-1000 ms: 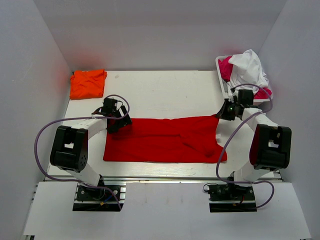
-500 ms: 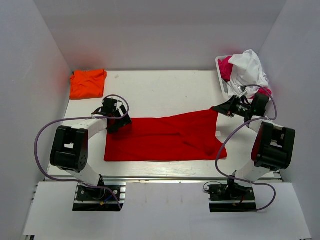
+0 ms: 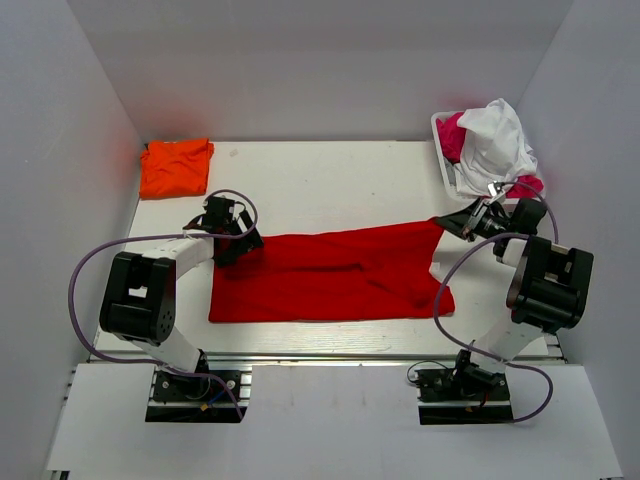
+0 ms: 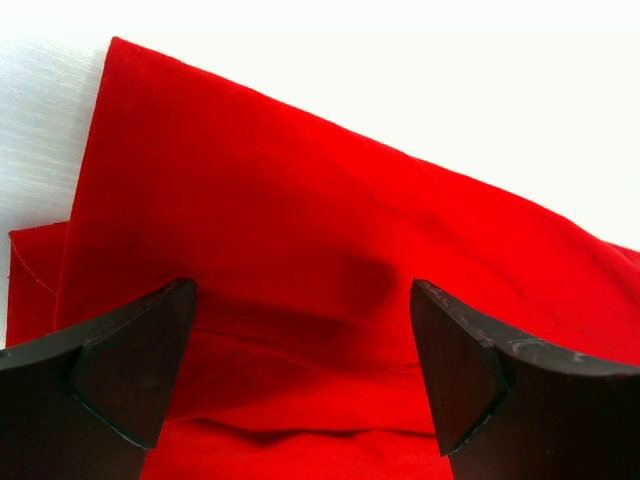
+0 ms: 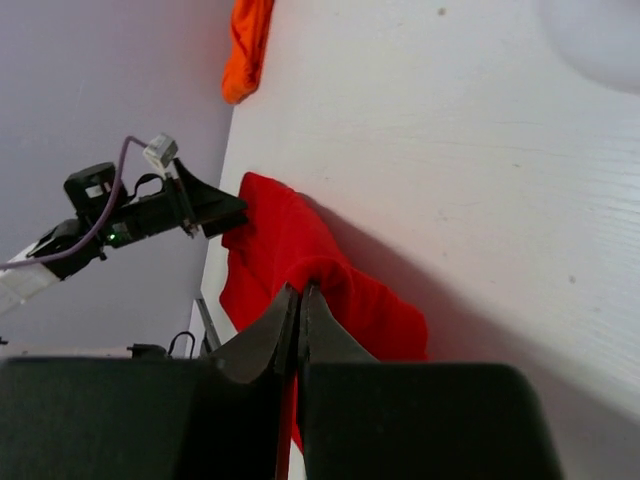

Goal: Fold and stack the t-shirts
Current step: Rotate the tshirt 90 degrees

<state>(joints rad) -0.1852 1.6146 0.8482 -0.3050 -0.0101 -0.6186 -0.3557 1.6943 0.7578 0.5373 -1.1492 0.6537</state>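
- From the top camera, we see the red t-shirt spread flat and wide across the near middle of the white table, running left to right between the two arms.
- The orange t-shirt lies folded at the far left corner of the table, well apart from the red one.
- The left gripper sits over the far left corner of the red t-shirt. From this view we cannot tell how its jaws stand.
- The right gripper meets the far right corner of the red t-shirt, and that corner stands up a little from the table.
- At the far right stands a basket with a white cloth heaped over a pink cloth.
- In the left wrist camera, we see the left gripper with its two dark fingers spread wide, nothing pinched between them. Red t-shirt fills the gap and reaches beyond the tips, with one folded layer lying over another and bare table past its far edge.
- In the right wrist camera, we see the right gripper with its jaws pressed together on a ridge of the red t-shirt, which casts a shadow on the table beside it.
- Beyond that ridge the left arm shows at the other end of the cloth, and the orange t-shirt lies further off at the table's edge.
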